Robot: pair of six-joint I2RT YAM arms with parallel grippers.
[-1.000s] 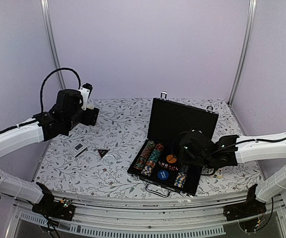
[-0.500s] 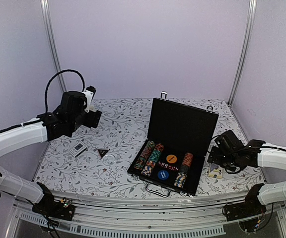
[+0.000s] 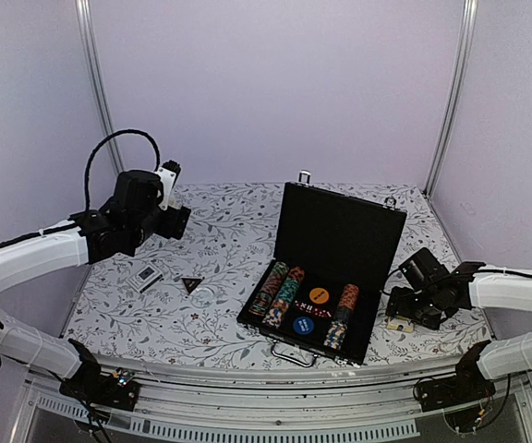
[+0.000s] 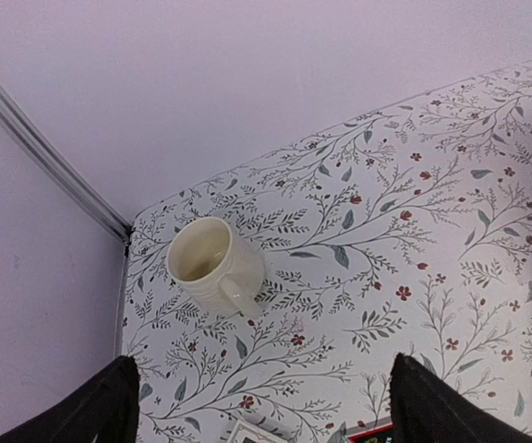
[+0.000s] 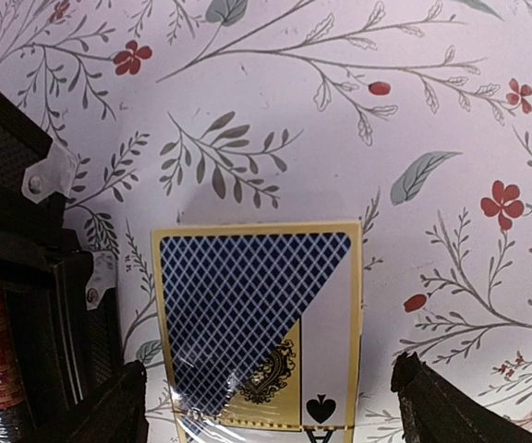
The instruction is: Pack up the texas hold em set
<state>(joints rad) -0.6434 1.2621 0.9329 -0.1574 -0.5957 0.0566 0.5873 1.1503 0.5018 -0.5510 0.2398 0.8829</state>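
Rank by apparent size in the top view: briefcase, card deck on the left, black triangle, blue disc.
1. briefcase, by far the largest.
2. card deck, slightly bigger than the remaining two.
3. black triangle and blue disc: these look about alike, so I won't rank one over the other.

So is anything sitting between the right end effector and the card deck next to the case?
Nothing visible. The card deck lies flat on the table directly under the right end effector, between its open fingers; the case stands beside it, on the left.
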